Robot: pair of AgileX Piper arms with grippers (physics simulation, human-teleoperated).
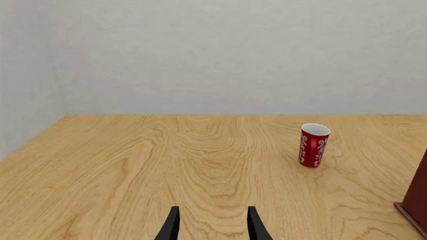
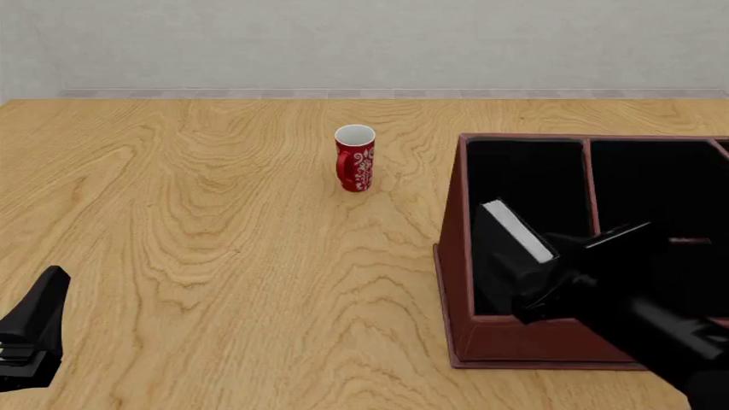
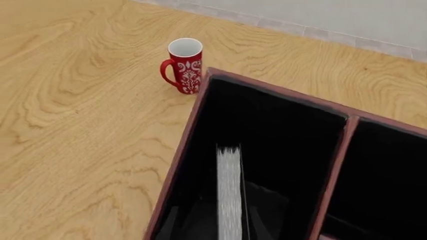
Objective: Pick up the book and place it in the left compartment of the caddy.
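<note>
The black book [image 2: 515, 231], white page block up, is inside the left compartment [image 2: 535, 175] of the reddish-brown caddy [image 2: 456, 256], tilted toward its left wall. In the right wrist view the page block [image 3: 229, 192] runs between my right gripper's dark fingers, which stand apart on either side of it, hard to make out against the black lining. My right gripper [image 2: 545, 286] is just behind the book, over the caddy's near end. My left gripper [image 1: 213, 227] is open and empty, low over the table at the near left [image 2: 34, 337].
A red patterned mug [image 2: 355, 159] stands upright on the wooden table just left of the caddy's far corner; it also shows in the left wrist view [image 1: 313, 145] and the right wrist view [image 3: 185, 65]. The caddy's right sections [image 2: 655, 184] lie beyond a thin divider.
</note>
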